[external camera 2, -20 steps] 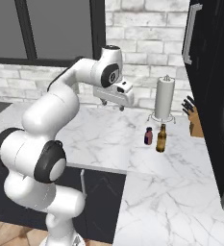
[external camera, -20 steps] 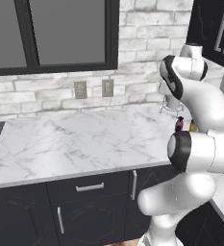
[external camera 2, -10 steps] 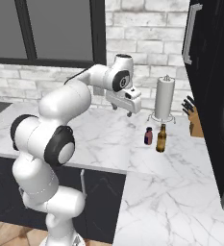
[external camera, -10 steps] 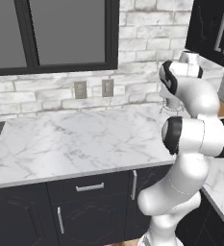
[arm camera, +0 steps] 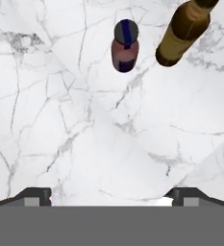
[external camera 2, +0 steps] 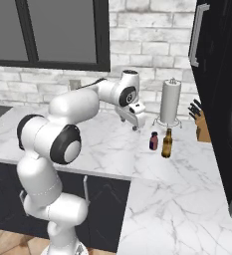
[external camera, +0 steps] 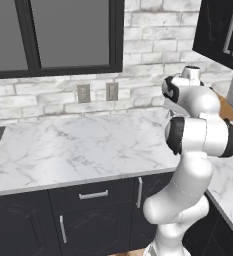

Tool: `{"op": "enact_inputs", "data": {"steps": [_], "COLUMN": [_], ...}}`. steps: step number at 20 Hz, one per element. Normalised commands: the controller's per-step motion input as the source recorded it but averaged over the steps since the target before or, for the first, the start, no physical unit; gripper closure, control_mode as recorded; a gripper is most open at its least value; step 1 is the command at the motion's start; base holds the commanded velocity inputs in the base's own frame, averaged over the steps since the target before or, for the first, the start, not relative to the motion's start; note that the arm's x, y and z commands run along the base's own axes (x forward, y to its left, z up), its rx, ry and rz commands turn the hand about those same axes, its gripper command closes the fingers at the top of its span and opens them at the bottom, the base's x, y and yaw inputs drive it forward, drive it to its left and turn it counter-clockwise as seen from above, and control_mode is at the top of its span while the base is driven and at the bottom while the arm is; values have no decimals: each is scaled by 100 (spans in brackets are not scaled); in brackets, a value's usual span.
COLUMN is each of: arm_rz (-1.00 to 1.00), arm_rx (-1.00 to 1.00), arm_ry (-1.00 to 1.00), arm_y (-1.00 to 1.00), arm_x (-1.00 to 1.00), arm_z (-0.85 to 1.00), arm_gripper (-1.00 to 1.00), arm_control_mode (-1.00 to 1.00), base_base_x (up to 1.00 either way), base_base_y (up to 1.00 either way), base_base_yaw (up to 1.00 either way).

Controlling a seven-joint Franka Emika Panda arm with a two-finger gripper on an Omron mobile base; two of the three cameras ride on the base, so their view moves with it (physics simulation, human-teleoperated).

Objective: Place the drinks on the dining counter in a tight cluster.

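Lighting is pretty flat and even everywhere, typical render look, no obvious lamp. The marble counter [external camera 2: 112,144] stays bright without real glare. Soft diagonal shadow bands cross the stone in the hand view, and the bottles [arm camera: 183,33] cast almost nothing. Everything's a bit soft and low-res, edges slightly jaggy, no lens warping.

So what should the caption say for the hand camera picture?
Open end effector hovering over the marble worktop, with a maroon drink and brown bottle standing ahead.

Kitchen: marble worktop [external camera 2: 112,149] over dark cabinets [external camera: 88,220], brick backsplash [external camera: 153,60], paper-towel roll [external camera 2: 170,102], knife block [external camera 2: 202,124] were present.
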Motion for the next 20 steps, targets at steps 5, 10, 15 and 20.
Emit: {"op": "enact_inputs", "data": {"steps": [5,10,15,20], "arm_rz": [-16,-16,-15,-11], "arm_rx": [0,0,0,0], "arm_ry": [1,3,0,4], "arm_y": [-14,-21,-27,-31], "arm_x": [17,28,45,34], "arm_z": [-5,0,-16,-42], "arm_gripper": [-100,-100,-100,-100], "arm_control_mode": [-100,-100,-100,-100], "base_base_x": [0,0,0,0], "base_base_y": [0,0,0,0], "base_base_yaw": [0,0,0,0]}}
